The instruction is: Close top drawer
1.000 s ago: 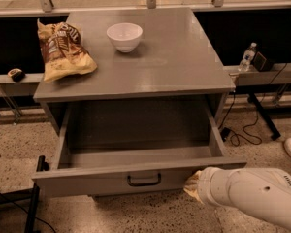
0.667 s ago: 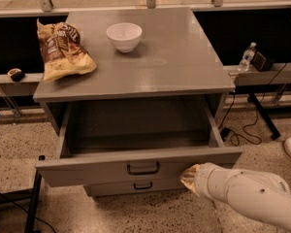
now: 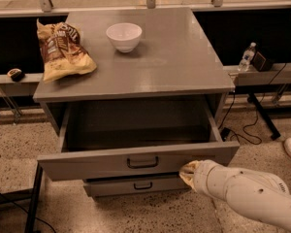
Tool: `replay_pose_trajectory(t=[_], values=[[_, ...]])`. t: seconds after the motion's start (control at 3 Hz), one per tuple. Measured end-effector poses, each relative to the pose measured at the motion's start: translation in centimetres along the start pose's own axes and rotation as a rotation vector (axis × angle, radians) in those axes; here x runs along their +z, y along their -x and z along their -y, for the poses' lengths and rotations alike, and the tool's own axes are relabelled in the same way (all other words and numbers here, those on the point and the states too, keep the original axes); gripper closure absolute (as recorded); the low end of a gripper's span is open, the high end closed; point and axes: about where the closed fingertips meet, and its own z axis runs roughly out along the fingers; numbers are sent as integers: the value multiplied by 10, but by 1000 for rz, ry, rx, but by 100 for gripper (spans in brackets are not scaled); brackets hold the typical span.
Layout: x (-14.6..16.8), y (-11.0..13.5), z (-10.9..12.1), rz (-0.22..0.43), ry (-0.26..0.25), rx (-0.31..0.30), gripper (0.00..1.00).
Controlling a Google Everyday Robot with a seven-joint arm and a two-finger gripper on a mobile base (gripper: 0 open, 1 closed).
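The top drawer (image 3: pixel 111 163) is a wide grey metal drawer with a small black loop handle (image 3: pixel 142 163) at its centre. It stands partly pulled out of the grey cabinet (image 3: pixel 160 67), and its inside looks bare. My gripper (image 3: pixel 188 171) sits at the end of the white arm (image 3: pixel 247 193) coming in from the lower right. It presses against the drawer's front panel at its lower right, to the right of the handle. A narrower drawer front (image 3: pixel 136 185) with the same handle shows below.
On the cabinet top lie a yellow chip bag (image 3: pixel 62 50) at the left and a white bowl (image 3: pixel 123 36) at the middle back. A water bottle (image 3: pixel 246 57) stands on a ledge at the right. Cables (image 3: pixel 247 130) run over the speckled floor at the right.
The top drawer has slid back into the cabinet, and the lower drawer front has come into view. My gripper has moved forward with the panel, staying on its lower right.
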Motion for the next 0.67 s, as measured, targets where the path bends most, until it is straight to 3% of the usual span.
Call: replay_pose_trajectory(t=[0.33, 0.67], values=[[12, 10, 2, 47, 9, 0, 100], [26, 27, 13, 168, 43, 7, 100]])
